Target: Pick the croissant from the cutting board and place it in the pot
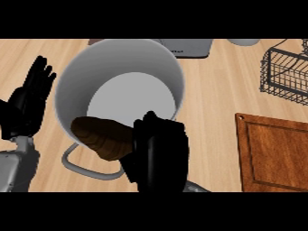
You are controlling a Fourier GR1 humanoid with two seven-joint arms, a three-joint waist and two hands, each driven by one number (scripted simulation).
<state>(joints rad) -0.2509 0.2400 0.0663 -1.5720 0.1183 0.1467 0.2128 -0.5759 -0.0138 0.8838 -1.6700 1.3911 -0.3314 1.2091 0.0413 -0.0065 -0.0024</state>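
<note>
Over near rim of pot (74, 81), right hand (157, 151) clamped on croissant (100, 137), left hand (30, 100) splayed

The bench (216, 81) is light wood with fine lines in it, smooth and not shiny. The pot (116, 58) looks like pale grey metal, smooth and dull inside. The croissant (100, 140) is brown, with bumpy ridges and a little shine. The board (283, 153) is dark red-brown wood, smooth, with a groove near its edge. The basket (293, 74) is thin black wire. The left hand (33, 97) and right hand (157, 149) are black and dull.
</note>
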